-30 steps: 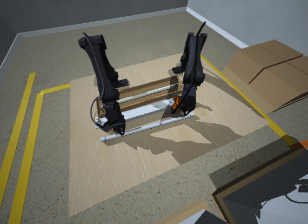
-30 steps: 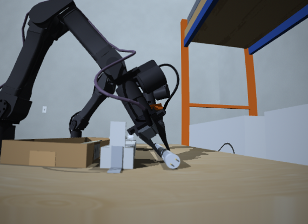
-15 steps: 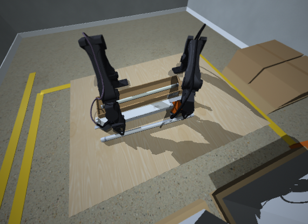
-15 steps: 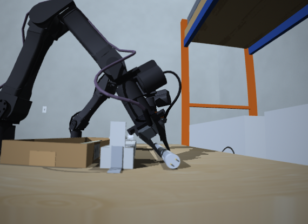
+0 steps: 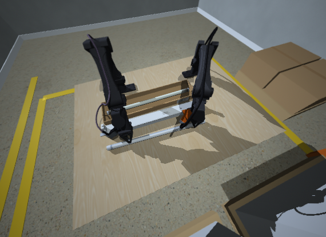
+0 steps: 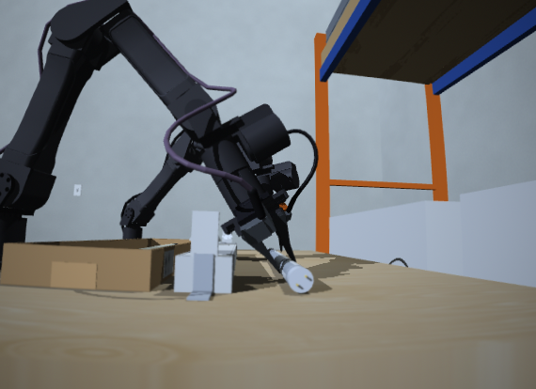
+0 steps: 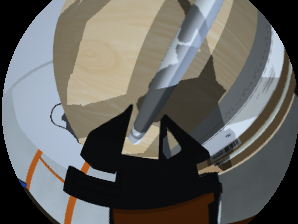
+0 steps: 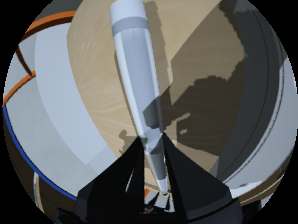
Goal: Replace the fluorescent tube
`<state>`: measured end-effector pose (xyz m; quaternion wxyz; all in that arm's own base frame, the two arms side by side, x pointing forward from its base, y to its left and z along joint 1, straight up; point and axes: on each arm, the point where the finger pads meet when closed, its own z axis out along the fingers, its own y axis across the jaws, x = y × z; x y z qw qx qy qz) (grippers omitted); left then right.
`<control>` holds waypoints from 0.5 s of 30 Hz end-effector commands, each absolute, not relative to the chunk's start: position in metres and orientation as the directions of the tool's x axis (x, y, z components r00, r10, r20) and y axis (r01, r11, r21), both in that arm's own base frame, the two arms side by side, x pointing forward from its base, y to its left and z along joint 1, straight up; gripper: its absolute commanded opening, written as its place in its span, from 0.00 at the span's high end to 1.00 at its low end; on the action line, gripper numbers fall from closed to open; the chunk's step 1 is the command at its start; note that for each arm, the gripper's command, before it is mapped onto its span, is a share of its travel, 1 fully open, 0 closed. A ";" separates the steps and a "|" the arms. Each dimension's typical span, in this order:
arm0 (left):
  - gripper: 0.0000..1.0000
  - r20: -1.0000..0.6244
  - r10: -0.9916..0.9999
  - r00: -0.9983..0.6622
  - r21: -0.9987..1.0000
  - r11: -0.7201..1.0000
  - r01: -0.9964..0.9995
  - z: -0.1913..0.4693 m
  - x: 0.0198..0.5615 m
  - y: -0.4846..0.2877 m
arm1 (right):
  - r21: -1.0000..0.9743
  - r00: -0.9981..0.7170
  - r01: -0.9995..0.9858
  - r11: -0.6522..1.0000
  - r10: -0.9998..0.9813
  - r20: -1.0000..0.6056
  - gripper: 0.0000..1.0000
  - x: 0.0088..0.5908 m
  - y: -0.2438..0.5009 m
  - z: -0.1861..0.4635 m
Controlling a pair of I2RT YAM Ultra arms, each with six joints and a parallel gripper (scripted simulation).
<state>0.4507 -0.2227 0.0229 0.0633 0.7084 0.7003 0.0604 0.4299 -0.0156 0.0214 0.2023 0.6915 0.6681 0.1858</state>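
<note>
The LED tube lies lengthwise in front of the fixture, low at the bench; whether it touches the wood is unclear. My right gripper is shut on it nearer one end. My left gripper is open, its fingertips on either side of the tube's other end. The old tube is inside the carton, which stands behind the fixture. The fixture holds no tube. Which side of the LED tube faces up is unclear.
The fixture stands between the carton and the LED tube, close to both. Both arms reach over the carton and fixture from the back of the bench. Cardboard boxes and an orange rack stand beyond the bench.
</note>
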 end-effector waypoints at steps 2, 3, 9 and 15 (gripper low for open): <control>0.51 -0.047 0.999 0.010 0.238 0.001 0.971 0.047 0.463 -0.229 | 0.557 0.048 0.830 -0.021 0.998 -0.033 0.89 0.437 -0.022 0.031; 0.51 -0.033 0.999 0.009 0.211 -0.002 0.978 0.038 0.455 -0.225 | 0.557 0.048 0.830 -0.021 0.998 -0.033 0.89 0.437 -0.022 0.031; 0.89 -0.044 0.999 0.009 0.231 0.001 0.973 0.046 0.461 -0.227 | 0.557 0.048 0.830 -0.021 0.998 -0.033 0.89 0.437 -0.022 0.031; 0.89 -0.044 0.999 0.009 0.231 0.002 0.973 0.046 0.461 -0.227 | 0.557 0.048 0.830 -0.021 0.998 -0.033 0.89 0.437 -0.022 0.031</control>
